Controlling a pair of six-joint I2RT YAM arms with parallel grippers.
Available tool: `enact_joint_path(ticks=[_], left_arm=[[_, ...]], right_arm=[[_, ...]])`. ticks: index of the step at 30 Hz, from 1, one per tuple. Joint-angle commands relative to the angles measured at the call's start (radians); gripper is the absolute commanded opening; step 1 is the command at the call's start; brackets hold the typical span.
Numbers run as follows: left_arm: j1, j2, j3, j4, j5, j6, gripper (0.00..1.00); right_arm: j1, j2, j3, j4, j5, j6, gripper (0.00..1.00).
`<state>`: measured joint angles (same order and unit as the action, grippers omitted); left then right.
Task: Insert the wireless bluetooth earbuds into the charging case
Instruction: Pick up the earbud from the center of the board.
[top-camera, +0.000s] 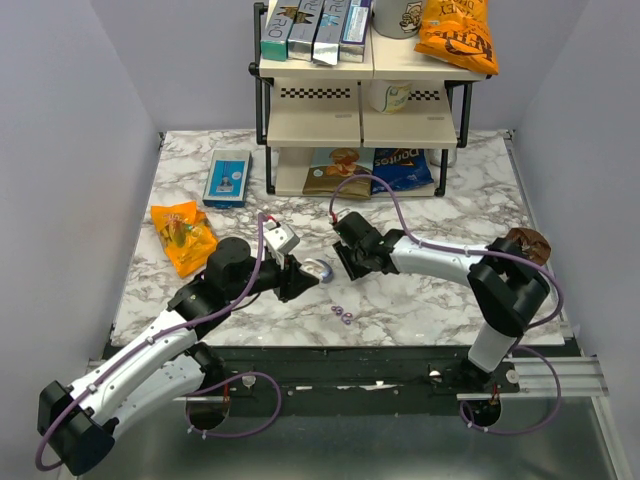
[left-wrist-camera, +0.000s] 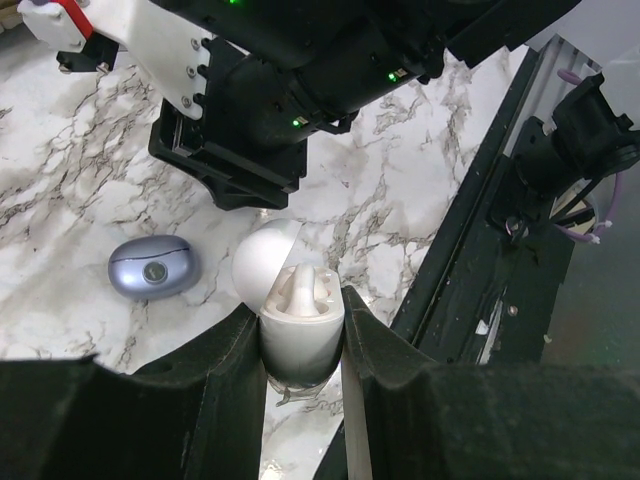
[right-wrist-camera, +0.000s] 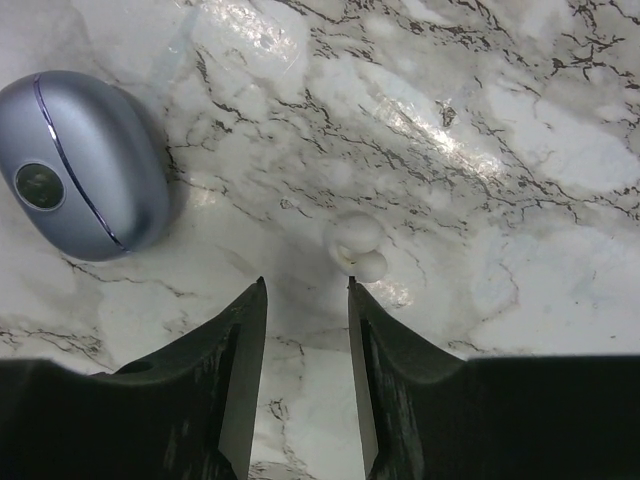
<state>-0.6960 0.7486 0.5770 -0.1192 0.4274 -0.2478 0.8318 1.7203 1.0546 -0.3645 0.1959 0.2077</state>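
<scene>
The left gripper (left-wrist-camera: 300, 305) is clamped on a white case (left-wrist-camera: 295, 352), one finger on each side of its body. The case's lid stands open, and a white earbud (left-wrist-camera: 300, 288) sits in its well. The right gripper (right-wrist-camera: 306, 290) hangs low over the marble counter (top-camera: 430, 310) with its fingers apart and nothing between them. A second, loose white earbud (right-wrist-camera: 358, 245) lies on the counter just beyond its fingertips, a little toward the right finger.

The charging case (right-wrist-camera: 80, 165), lavender-blue and glossy, lies closed on the counter. In the right wrist view it is off to the left of that gripper and apart from it, and in the left wrist view it is to the left of the held white case. The wireless bluetooth earbuds (top-camera: 342, 315), two tiny purple rings, lie together on the counter near its front edge, nearer the arm bases than either gripper and not touched by them.

An orange snack bag (top-camera: 182, 236) and a blue box (top-camera: 228, 177) lie on the left side of the counter. A shelf rack (top-camera: 360, 100) stands at the back.
</scene>
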Motion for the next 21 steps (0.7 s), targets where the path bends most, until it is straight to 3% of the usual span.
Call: enact_joint_path(ticks=[1, 21], left_arm=[[-0.007, 0.000, -0.003, 0.013, -0.021, -0.015, 0.00], [-0.010, 0.026, 0.000, 0.020, -0.027, -0.010, 0.00]], right_arm=[[0.000, 0.036, 0.027, 0.027, 0.010, -0.019, 0.47], [0.000, 0.055, 0.042, 0.036, 0.059, -0.044, 0.48]])
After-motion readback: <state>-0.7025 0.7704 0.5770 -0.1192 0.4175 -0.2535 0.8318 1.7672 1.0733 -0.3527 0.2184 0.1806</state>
